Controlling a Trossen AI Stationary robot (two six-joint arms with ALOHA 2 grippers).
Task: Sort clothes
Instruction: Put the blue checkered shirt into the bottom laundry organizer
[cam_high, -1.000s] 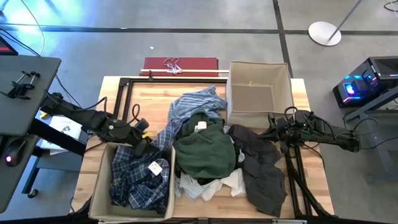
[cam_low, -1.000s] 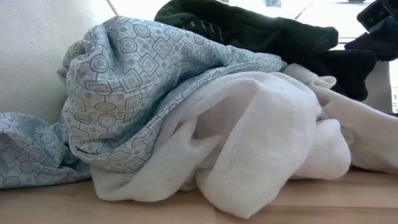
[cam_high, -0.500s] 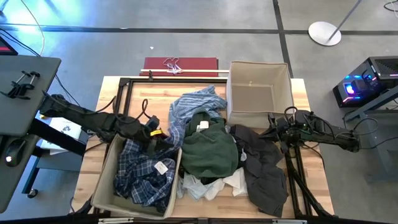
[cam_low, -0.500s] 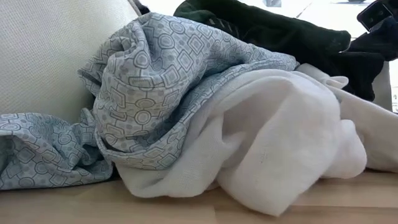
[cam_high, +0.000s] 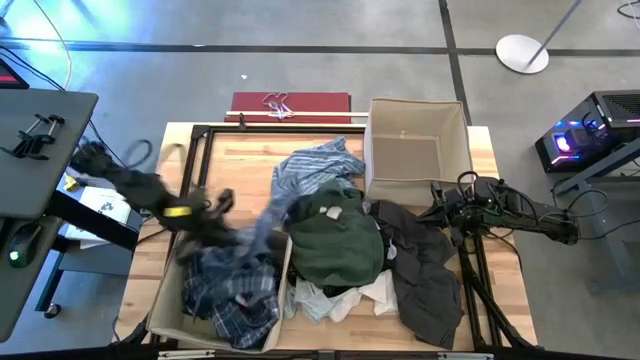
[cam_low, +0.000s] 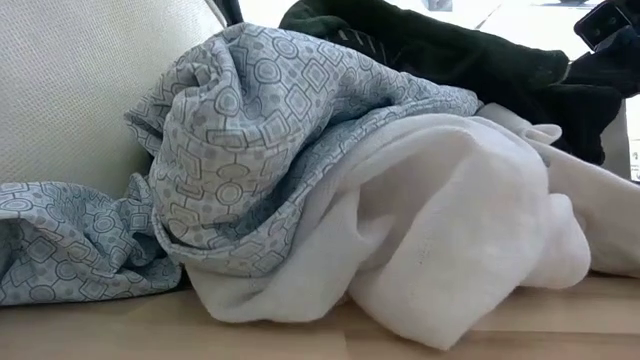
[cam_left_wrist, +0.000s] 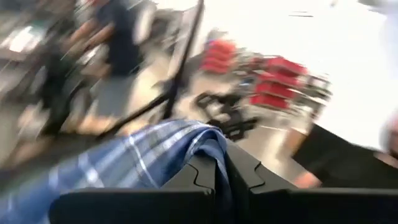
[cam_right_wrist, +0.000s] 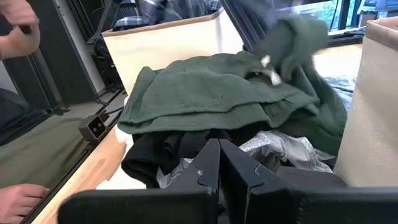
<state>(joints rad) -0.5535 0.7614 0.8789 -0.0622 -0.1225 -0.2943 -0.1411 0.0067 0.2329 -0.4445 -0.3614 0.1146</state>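
My left gripper (cam_high: 205, 215) was wide open a second ago, hanging over the beige box (cam_high: 165, 300) on the near left. Now I see its fingers pinched tight on the plaid shirt (cam_high: 232, 290). In the left wrist view a fold of that blue and white cloth sits between them. My left arm has swung back toward the left edge of the table and looks smeared from moving fast. Part of the shirt has been tugged up, but most still lies in the box, with a strip stretched toward the pile. The box has slid a little toward the patterned blue shirt (cam_low: 250, 150), and that shirt got bunched up.
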